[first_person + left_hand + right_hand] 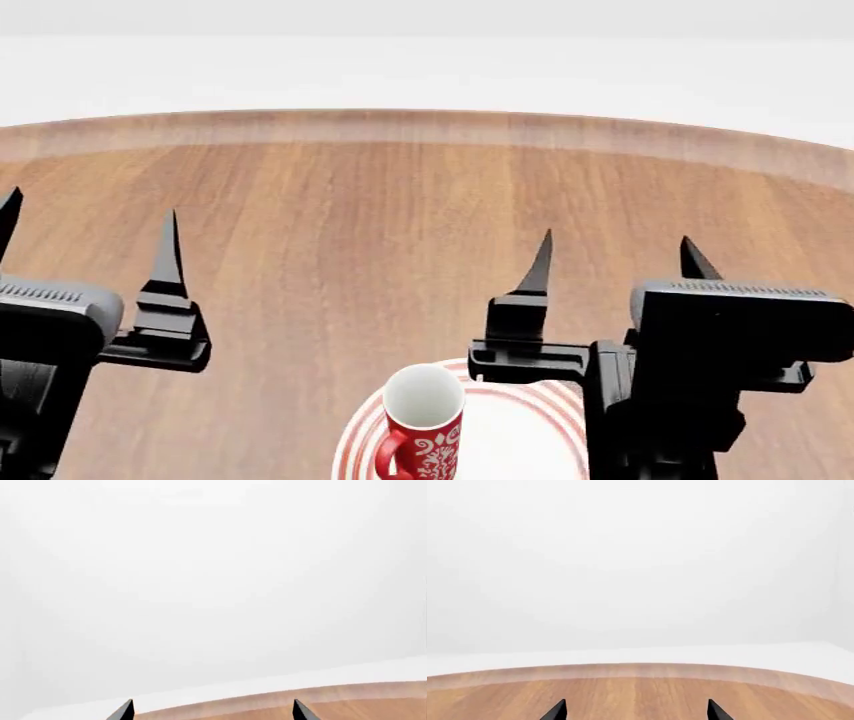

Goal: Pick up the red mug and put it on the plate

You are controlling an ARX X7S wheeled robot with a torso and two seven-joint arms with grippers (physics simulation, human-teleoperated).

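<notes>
Red mug: the red mug (423, 432) stands upright on the plate (541, 440), left of its middle, handle toward the robot.
Plate: on the wooden table (400, 220), at its near edge.
Right gripper: the right gripper (614, 262) is raised just right of the plate, fingers spread, holding nothing.
Left gripper: the left gripper (87, 235) is well left of the plate, fingers apart, empty.

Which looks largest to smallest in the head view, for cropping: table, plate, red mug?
1. Wooden table, filling most of the view.
2. Red-ringed plate, cut off by the frame.
3. Red mug, standing on the plate.
</notes>
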